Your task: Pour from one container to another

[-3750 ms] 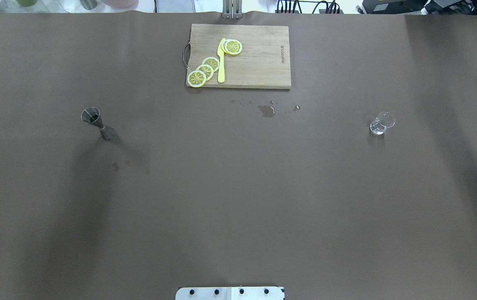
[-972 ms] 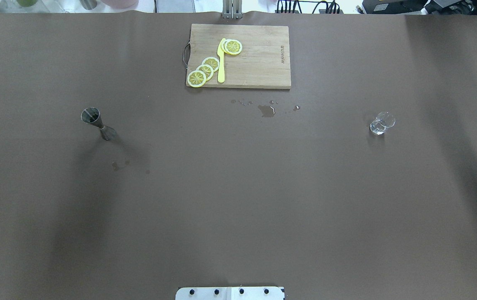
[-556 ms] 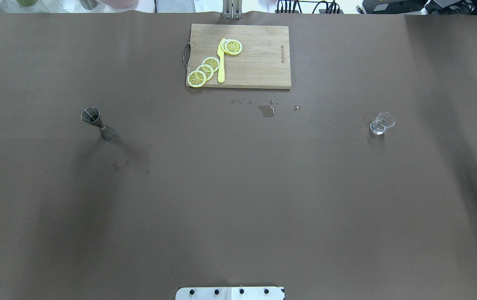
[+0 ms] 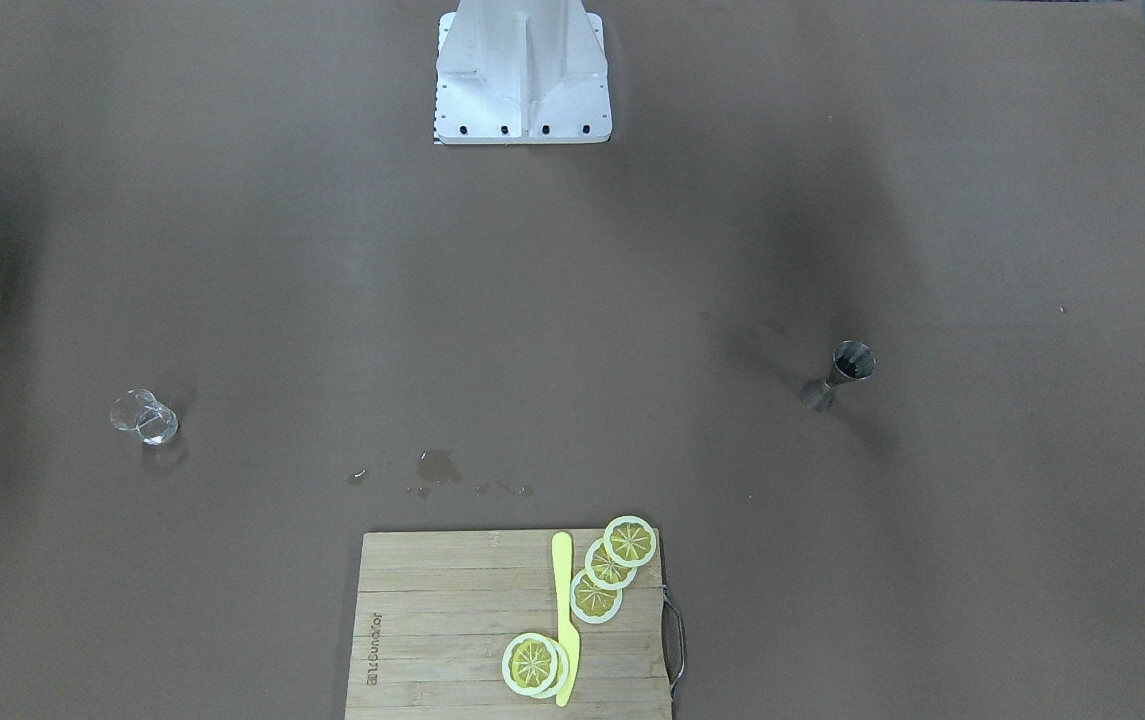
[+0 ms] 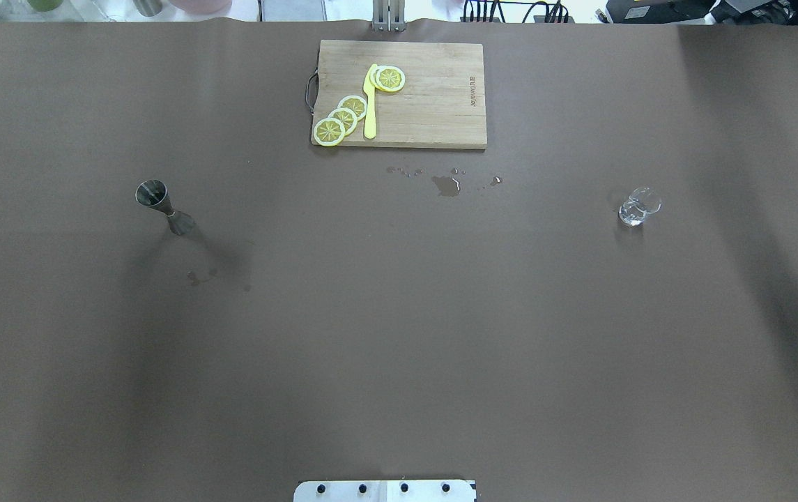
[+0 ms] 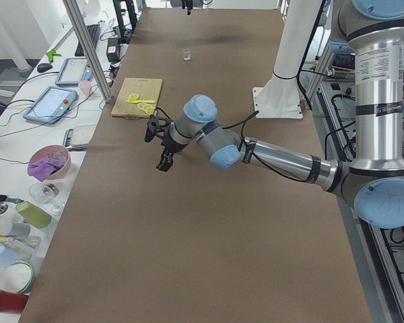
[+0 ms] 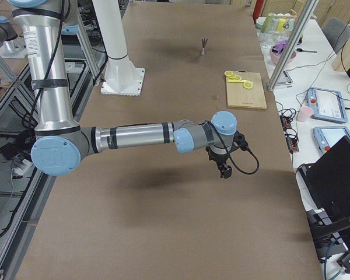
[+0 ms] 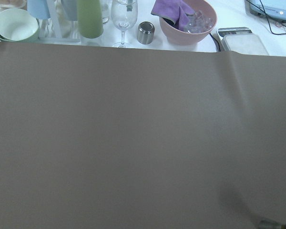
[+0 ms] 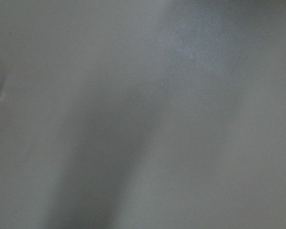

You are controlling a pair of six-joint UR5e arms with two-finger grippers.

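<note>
Facing the robot, the glass cup (image 4: 144,418) stands upright near one end of the table (image 4: 572,260) and the jigger (image 4: 840,374) near the other, well apart. Overhead, both stand alone, far from any jaws. From the left end, the left jaws hang above bare table. From the right end, the right jaws do likewise. Both pairs are spread wide.
</note>
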